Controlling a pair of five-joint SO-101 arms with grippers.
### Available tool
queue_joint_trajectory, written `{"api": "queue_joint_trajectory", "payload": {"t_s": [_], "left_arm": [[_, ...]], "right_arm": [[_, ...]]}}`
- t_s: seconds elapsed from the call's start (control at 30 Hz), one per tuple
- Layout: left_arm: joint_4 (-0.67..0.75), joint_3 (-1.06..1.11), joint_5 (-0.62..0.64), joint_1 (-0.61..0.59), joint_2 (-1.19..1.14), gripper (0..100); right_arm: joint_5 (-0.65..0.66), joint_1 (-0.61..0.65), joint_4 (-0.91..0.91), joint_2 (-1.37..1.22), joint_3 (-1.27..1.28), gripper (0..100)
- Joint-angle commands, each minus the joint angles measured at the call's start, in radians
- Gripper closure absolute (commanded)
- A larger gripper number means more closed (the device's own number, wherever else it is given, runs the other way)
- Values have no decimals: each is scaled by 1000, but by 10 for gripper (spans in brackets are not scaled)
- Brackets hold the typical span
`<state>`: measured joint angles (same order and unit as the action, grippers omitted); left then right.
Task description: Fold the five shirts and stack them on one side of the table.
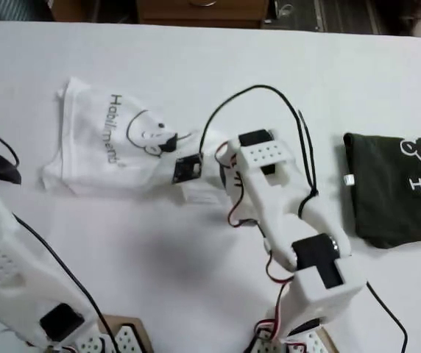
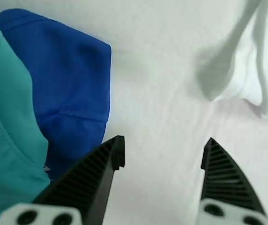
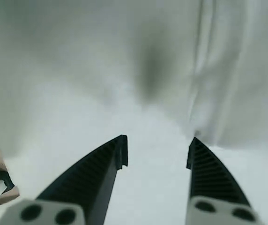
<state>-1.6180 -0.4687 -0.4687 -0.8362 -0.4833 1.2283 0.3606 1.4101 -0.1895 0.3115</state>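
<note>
Table (image 1: 196, 66): a white work surface seen from above, with shirts lying on it.

Right arm (image 1: 284, 213): stretched from the near edge toward the middle of the table, its tip at the edge of the white shirt.

Left arm (image 1: 12, 272): at the near left corner, over the table's left side.

White shirt (image 1: 100, 143): lies left of centre, bunched into a loose, uneven packet with creases along one edge, so it looks only partly folded.

Dark shirt (image 1: 391, 187): a neat rectangle at the right side, apparently already folded.

Blue shirt (image 2: 63, 89) and teal shirt (image 2: 5, 140): side by side beneath the left arm, the teal overlapping the blue.

Black cable (image 1: 269, 92): loops from the right arm out over the table beside the white shirt.

Right gripper (image 3: 156, 145): jaws spread, holding nothing, poised above the white shirt's creased edge.

Left gripper (image 2: 164, 145): jaws spread and empty, over bare table between the blue shirt and a corner of the white one.

Hazards, as judged: a closing pinch may catch a single layer and pull the packet apart, a low approach may shove the cloth, and the cable may snag and drag the white shirt.
</note>
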Motion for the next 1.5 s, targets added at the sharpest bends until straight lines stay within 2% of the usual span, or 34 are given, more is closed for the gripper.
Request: {"api": "queue_joint_trajectory", "payload": {"t_s": [0.0, 0.27, 0.5, 0.77, 1.07, 1.17, 1.27, 1.37, 1.47], "left_arm": [[-5, -33, -6, 15, 3, 714], [-11, -33, -5, 15, 3, 714], [-12, -33, -5, 11, 3, 714], [-12, -33, -5, 11, 3, 714], [-12, -33, -5, 11, 3, 714], [-12, -33, -5, 11, 5, 714], [-12, -33, -5, 12, 5, 714], [-14, -33, -5, 14, 5, 714], [-14, -33, -3, 14, 5, 714]], "right_arm": [[5, 5, -42, -21, 2, 788], [2, -2, -91, -114, -135, 800], [-28, -41, 35, -188, -348, 798], [-28, -56, 41, -262, -356, 798], [-28, -82, -114, -360, -362, 801], [-29, -93, -127, -374, -365, 853], [-34, -102, -122, -378, -391, 993], [-64, -130, -91, -369, -450, 981], [-71, -159, 22, -331, -568, 978]]}}
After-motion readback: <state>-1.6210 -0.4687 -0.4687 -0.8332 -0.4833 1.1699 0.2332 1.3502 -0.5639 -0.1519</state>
